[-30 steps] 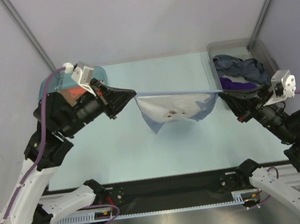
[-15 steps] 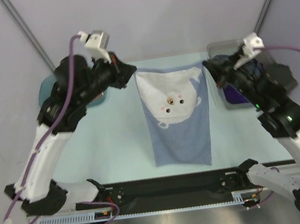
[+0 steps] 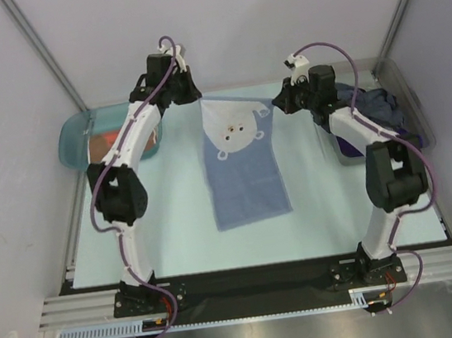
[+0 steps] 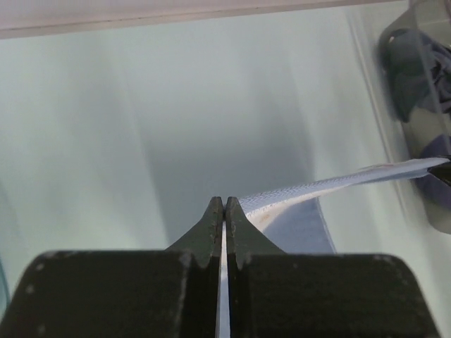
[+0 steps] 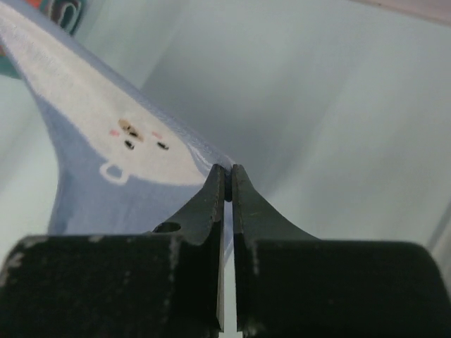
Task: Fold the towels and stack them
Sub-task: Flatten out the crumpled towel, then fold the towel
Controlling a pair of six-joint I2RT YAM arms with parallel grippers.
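**A:** Start nearest the arm bases. What's there?

**B:** Bare counter point(image 3: 166, 218), then the near hem of the blue towel point(image 3: 249, 187). The hem lies flat, well short of both pairs of fingers.

**A:** And moving up the cloth?

**B:** It runs lengthwise straight away from the bases. A white bear print point(image 3: 233, 130) sits on its far part, just short of the fingers and between them.

**A:** What about the fingers themselves?

**B:** The left fingers point(image 4: 223, 205) are pressed together on the far left corner. The right fingers point(image 5: 227, 172) are pinched the same way on the far right corner. The far hem is stretched straight from one pair to the other. That edge is held up clear of the counter.

**A:** Anything out to the sides?

**B:** There's a teal tray point(image 3: 72, 139) beyond the left fingers on their outer side, with an orange cloth point(image 3: 110, 142) in it. Outside the right fingers is a clear bin point(image 3: 387, 74). It holds a crumpled grey-blue cloth point(image 3: 376, 103) and a purple cloth point(image 4: 438, 149). Neither pair of fingers touches the tray or the bin.
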